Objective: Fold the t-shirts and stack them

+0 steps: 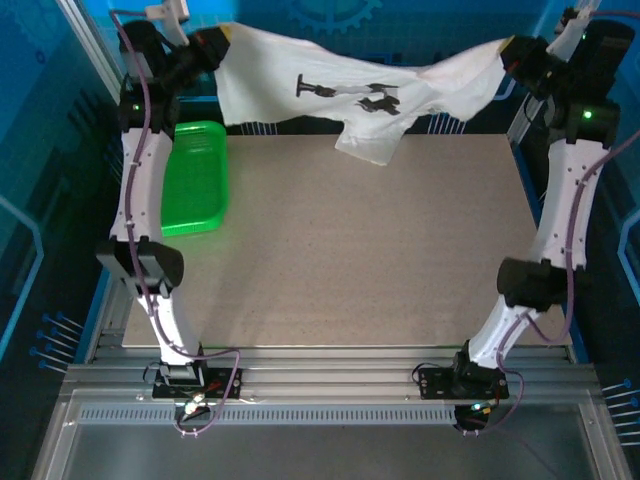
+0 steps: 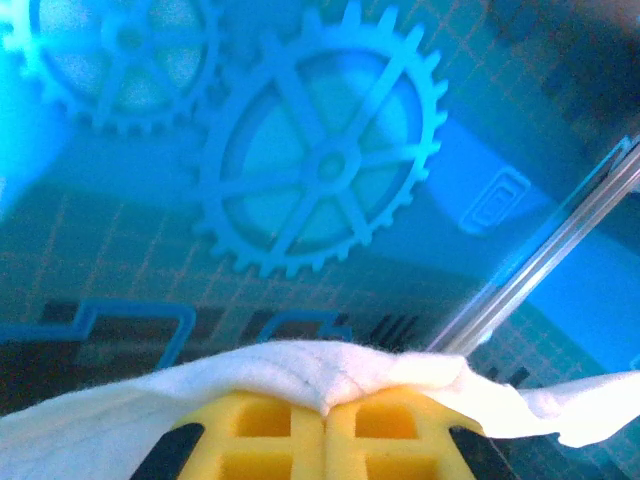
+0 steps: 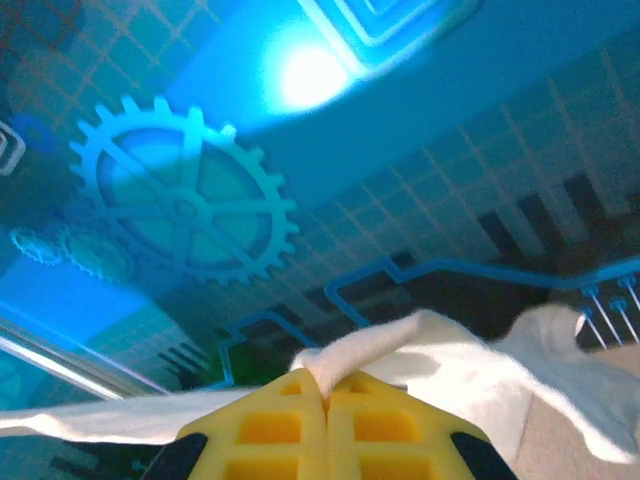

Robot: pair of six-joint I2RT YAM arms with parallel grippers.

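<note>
White cotton t-shirt with black robot-arm print (image 1: 340,90) hangs above the far edge of the beige counter (image 1: 380,260), long axis left to right; left jaws and right jaws each clench one end.

The top external camera looks steeply down from above and behind the near edge of the table (image 1: 350,260), far enough back to take in its whole top. Each wrist camera sits tight behind its own fingers, left gripper (image 2: 325,412) and right gripper (image 3: 325,398), facing the gear-printed wall (image 2: 320,170) beyond the table's far edge. All three views share the t-shirt (image 1: 270,70) hanging above that far edge.
</note>
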